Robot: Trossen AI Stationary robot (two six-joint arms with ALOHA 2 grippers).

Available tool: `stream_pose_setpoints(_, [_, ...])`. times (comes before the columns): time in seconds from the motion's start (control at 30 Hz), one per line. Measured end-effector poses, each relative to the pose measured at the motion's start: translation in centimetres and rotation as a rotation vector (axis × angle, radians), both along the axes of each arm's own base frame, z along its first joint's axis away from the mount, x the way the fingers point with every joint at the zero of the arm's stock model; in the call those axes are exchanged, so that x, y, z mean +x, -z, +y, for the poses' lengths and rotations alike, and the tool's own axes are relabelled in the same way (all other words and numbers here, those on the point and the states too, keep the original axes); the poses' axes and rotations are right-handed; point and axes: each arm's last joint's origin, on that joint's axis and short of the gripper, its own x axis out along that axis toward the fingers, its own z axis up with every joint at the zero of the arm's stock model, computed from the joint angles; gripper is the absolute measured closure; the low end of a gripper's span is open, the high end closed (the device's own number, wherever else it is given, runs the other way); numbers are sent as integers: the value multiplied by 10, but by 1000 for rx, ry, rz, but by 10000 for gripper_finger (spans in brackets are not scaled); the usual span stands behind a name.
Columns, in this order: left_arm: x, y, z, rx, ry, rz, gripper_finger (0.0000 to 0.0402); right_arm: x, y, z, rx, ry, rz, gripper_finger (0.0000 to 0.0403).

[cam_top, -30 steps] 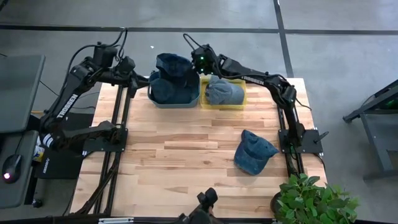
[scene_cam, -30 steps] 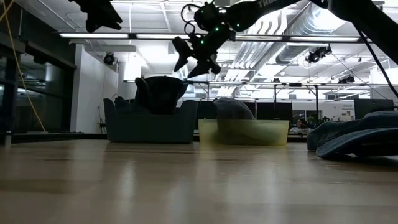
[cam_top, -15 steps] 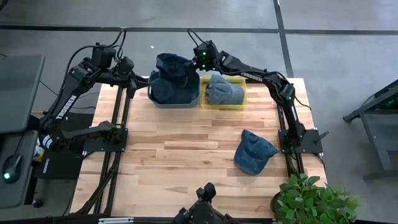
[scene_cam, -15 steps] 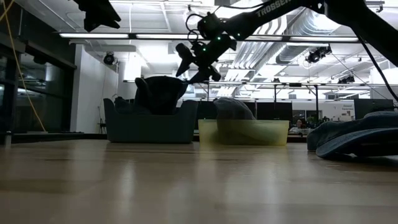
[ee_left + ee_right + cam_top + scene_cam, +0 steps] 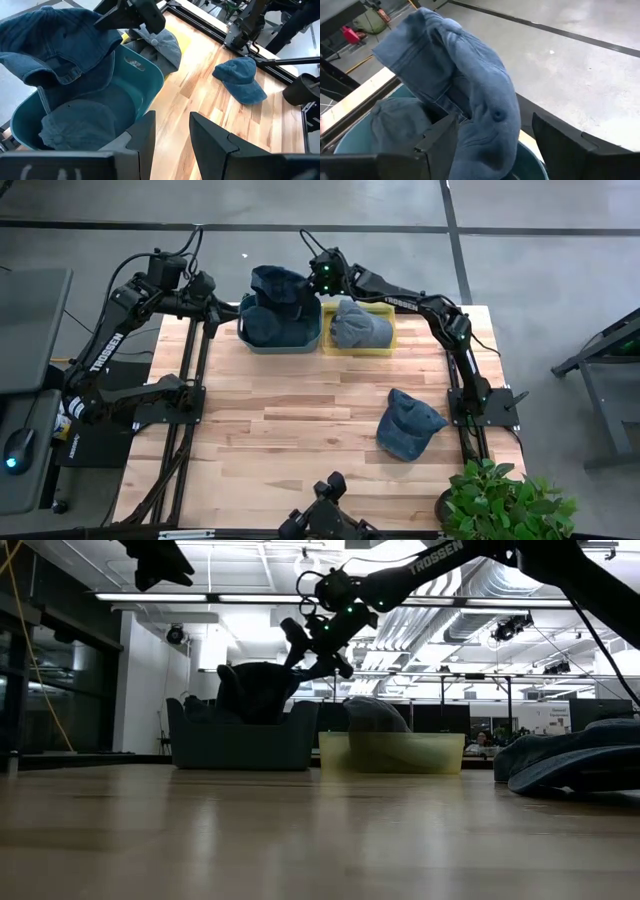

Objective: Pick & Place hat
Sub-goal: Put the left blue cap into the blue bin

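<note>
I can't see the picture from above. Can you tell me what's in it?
The right hand reaches over a teal bin piled with blue hats. Beside it, a yellow bin holds one hat, and another hat lies on the wooden table.

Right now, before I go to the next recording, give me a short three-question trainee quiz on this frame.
1. True or false: the yellow bin is empty.
2. Where is the right claw? A) over the loose hat on the table B) at the hat piled on top in the teal bin C) beside the plant
3. How many hats lie on bare wood, outside both bins?

Key
1. False: a hat lies in it.
2. B; its fingers stand open on either side of that hat. The left claw waits near the teal bin.
3. One.
</note>
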Motion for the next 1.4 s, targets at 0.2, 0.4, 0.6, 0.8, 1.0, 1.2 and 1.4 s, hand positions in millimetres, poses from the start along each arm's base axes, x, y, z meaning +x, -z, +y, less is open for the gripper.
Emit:
stream_pose_setpoints(0.2, [-1,1,-1,-16,0,10,284,1,0,1,6,-16,-5,219])
stream_pose_setpoints(0.4, [-1,2,-1,-19,0,11,284,1,0,1,1,-20,-2,313])
stream_pose_setpoints(0.6, [-1,1,-1,-19,0,11,284,1,0,1,-1,-16,0,396])
stream_pose_setpoints(0.8, [-1,1,-1,-19,0,10,284,5,-1,8,-12,-10,6,399])
stream_pose_setpoints(1.0, [-1,1,-1,-19,0,10,284,13,-1,22,-47,-2,25,401])
stream_pose_setpoints(1.2, [-1,1,-1,-19,1,9,284,19,-6,39,-117,26,66,402])
stream_pose_setpoints(1.4, [-1,1,-1,-19,2,10,284,11,-29,58,-195,81,146,402])
